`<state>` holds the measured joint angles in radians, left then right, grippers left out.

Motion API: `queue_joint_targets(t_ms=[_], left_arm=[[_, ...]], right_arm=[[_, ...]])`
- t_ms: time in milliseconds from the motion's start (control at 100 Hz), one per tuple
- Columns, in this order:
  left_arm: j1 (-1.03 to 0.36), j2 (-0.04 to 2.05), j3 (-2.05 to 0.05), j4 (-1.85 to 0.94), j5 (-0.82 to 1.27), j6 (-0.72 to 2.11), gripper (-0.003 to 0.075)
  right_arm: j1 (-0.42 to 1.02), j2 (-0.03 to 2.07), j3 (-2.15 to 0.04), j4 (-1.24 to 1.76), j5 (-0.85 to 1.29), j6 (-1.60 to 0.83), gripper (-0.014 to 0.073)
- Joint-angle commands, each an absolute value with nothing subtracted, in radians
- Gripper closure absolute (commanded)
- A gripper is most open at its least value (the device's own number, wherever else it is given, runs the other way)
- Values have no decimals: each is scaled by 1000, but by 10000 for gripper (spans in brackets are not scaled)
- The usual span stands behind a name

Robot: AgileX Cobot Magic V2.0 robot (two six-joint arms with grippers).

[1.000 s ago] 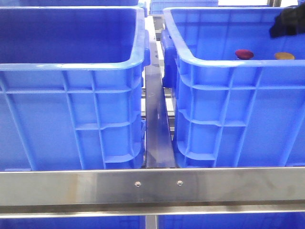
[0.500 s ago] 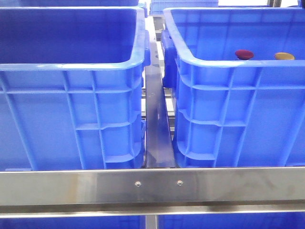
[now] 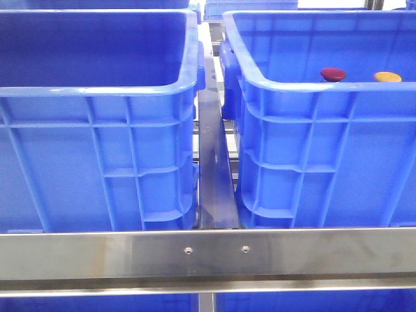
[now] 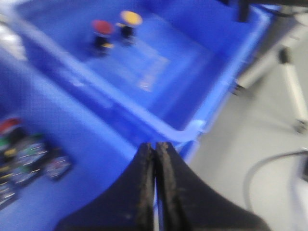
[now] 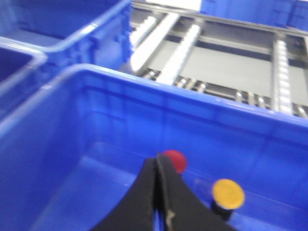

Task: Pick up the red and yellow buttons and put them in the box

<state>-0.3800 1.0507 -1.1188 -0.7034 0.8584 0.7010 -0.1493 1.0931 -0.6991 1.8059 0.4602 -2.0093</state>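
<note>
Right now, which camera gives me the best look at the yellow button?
Right wrist view: the yellow button is large, its cap and dark body visible beside the red button. Left wrist shows it small and blurred; front shows only its cap above the crate rim.

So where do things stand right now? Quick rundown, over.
Left gripper shut, empty. Right gripper shut, empty. Red button and yellow button sit side by side in the right crate. Nothing in the way.

1. My front view is bright, evenly lit and sharp; the steel rail [image 3: 208,255] shows a soft sheen.
2. Both my wrist views are smeared by blur.
3. The left crate [image 3: 97,91] has a shadowed interior.
</note>
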Motion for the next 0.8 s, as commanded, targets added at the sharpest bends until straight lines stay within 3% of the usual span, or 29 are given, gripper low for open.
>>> queue_joint_targets(t_ms=[0,430,790], left_arm=[[-386,959,-1083,-686,729,656,740],[-386,557,-777,-643,527,654,740],[-386,366,-604,-635,497,654,740]], right_arm=[[-159,1033,-697,1918,536,-1989,663],[-159,794,-487,1918,612,-1956,663],[-159,542,-298,1918,612,-1956,663]])
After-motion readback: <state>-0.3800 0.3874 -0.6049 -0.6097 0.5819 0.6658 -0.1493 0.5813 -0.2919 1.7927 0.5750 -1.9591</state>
